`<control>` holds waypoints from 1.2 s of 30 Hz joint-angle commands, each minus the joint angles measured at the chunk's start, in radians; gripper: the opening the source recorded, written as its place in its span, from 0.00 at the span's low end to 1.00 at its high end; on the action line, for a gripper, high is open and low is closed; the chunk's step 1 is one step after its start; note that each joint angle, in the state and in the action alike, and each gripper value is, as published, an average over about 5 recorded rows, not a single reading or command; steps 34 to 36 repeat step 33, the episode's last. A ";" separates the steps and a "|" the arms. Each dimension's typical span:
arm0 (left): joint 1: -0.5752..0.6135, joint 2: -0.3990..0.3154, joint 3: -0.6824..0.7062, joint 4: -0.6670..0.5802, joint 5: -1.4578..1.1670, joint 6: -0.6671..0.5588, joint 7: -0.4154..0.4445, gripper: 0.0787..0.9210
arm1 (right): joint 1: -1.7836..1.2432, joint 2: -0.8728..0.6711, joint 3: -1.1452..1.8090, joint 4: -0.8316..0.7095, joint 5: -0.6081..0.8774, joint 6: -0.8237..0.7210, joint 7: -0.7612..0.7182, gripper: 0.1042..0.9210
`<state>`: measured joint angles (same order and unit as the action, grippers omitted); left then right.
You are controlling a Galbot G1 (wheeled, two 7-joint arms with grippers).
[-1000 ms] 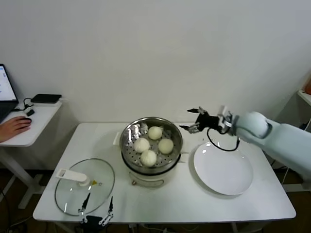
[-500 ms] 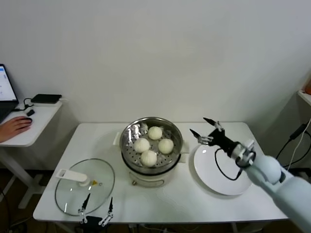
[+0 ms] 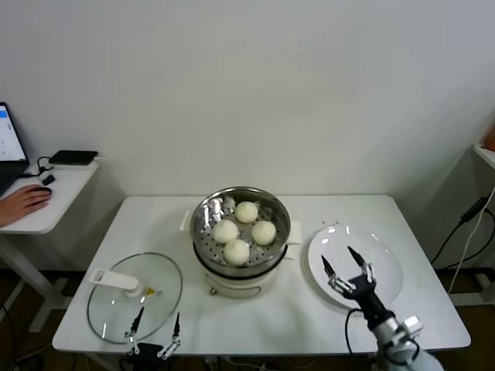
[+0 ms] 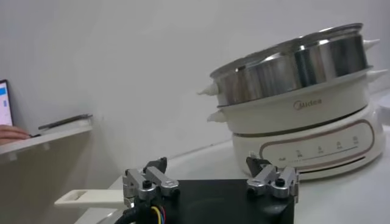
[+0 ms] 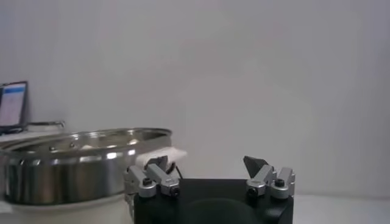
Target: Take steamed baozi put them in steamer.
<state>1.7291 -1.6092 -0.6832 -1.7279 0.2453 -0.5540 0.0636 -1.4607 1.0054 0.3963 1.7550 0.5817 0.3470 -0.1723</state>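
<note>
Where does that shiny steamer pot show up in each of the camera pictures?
Head view: steamer at table centre, four buns inside.
Left wrist view: steamer seen from the side, beyond the left end effector.
Right wrist view: steamer beside the right end effector.
Shared landmark: its steel rim.

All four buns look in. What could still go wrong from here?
The right claw hangs open well above the empty white plate; dropping lower, it might knock the plate. The left claw sits open at the glass lid's near rim; swinging out, it might nudge the lid off the table.
</note>
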 commanded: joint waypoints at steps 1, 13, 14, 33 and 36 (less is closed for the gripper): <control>-0.001 -0.049 0.003 -0.003 0.000 0.000 0.001 0.88 | -0.214 0.301 0.111 0.022 -0.127 0.158 0.021 0.88; -0.003 -0.049 0.006 -0.005 0.001 0.000 0.002 0.88 | -0.207 0.341 0.099 0.027 -0.160 0.169 0.060 0.88; -0.004 -0.049 0.006 -0.005 0.001 0.000 0.002 0.88 | -0.206 0.341 0.098 0.026 -0.160 0.169 0.060 0.88; -0.004 -0.049 0.010 -0.007 0.003 0.001 0.002 0.88 | -0.200 0.338 0.085 0.023 -0.167 0.164 0.065 0.88; -0.004 -0.049 0.010 -0.007 0.003 0.001 0.002 0.88 | -0.200 0.338 0.085 0.023 -0.167 0.164 0.065 0.88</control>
